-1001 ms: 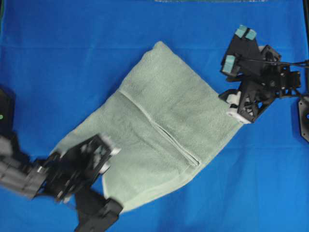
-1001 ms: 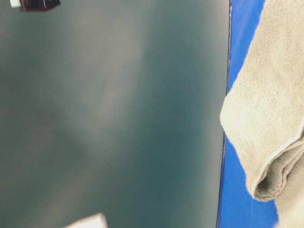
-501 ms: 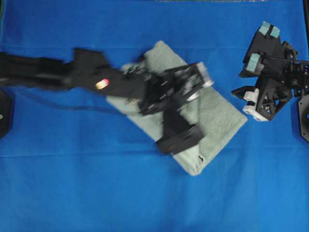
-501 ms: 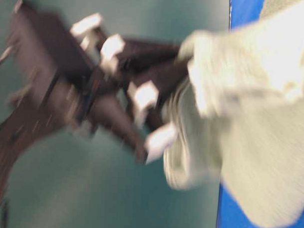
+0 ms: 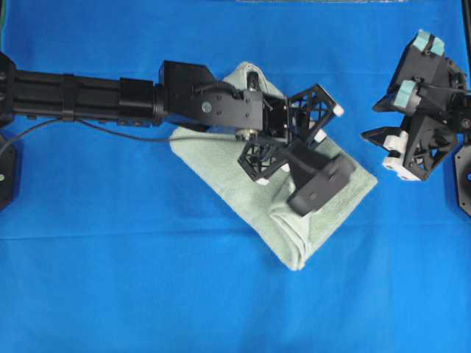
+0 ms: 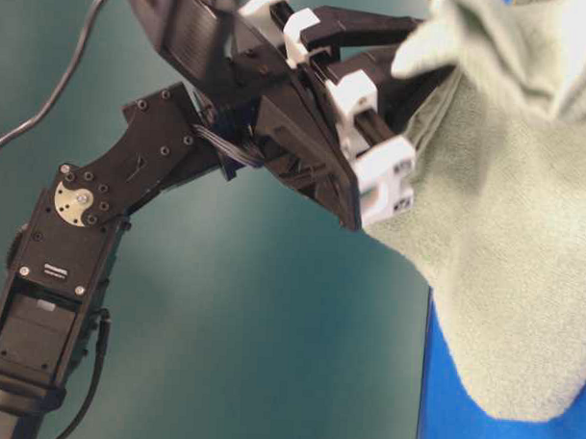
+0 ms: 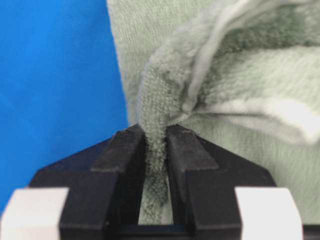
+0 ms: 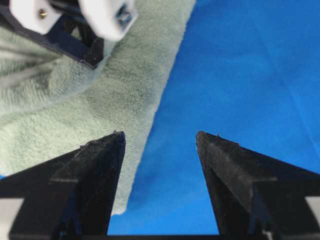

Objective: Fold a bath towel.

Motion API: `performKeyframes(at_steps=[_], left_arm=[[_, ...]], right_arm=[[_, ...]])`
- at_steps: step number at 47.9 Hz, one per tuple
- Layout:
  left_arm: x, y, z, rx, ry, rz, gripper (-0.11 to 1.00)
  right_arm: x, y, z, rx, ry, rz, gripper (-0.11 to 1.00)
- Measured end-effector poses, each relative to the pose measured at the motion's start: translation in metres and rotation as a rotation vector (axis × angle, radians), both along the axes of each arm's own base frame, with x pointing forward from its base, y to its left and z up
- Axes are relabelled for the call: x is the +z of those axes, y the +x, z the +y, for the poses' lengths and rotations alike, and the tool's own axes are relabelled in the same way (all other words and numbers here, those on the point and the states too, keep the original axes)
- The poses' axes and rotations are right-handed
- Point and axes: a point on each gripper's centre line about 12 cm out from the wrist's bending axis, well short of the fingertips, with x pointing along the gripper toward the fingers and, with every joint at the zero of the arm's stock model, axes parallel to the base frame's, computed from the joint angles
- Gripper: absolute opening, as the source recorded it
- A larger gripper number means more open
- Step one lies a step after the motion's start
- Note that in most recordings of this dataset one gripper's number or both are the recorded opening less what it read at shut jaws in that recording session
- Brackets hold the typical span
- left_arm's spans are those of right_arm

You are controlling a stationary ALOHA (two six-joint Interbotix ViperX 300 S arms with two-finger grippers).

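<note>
One left arm [image 5: 88,99] stretched in from the frame's left edge over the blue surface [image 5: 110,279]. Left tool [image 7: 156,150] narrow, pinching a fold of the one towel [image 5: 221,173]. Towel folded at centre frame, long axis running from upper left to lower right. Right tool [image 8: 159,145] at the right edge, spread wide, holding nothing, just beside the towel's edge.
</note>
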Motion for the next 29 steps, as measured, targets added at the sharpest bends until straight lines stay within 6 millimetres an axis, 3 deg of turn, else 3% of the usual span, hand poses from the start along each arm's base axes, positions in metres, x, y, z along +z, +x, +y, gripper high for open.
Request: performKeyframes(at_steps=[4,12,16,22,29], left_arm=[[0.000,0.000,0.005,0.078,-0.065,-0.013,0.17],[0.003,0.004,0.015,0.197,-0.144,-0.078,0.68],[0.000,0.005,0.018,0.243,-0.176,-0.105,0.85],[0.002,0.000,0.021,0.278,-0.197,-0.117,0.86],[0.034,-0.017,0.019,0.310,-0.227,-0.166,0.86]], right_arm=[[0.002,-0.002,0.000,-0.001,-0.002,-0.009,0.61],[0.004,-0.003,0.000,-0.001,-0.002,-0.020,0.61],[0.004,-0.003,0.000,0.000,-0.002,-0.020,0.61],[0.006,-0.004,0.000,0.001,-0.003,-0.027,0.61],[0.012,-0.005,0.000,0.016,-0.014,-0.061,0.61]])
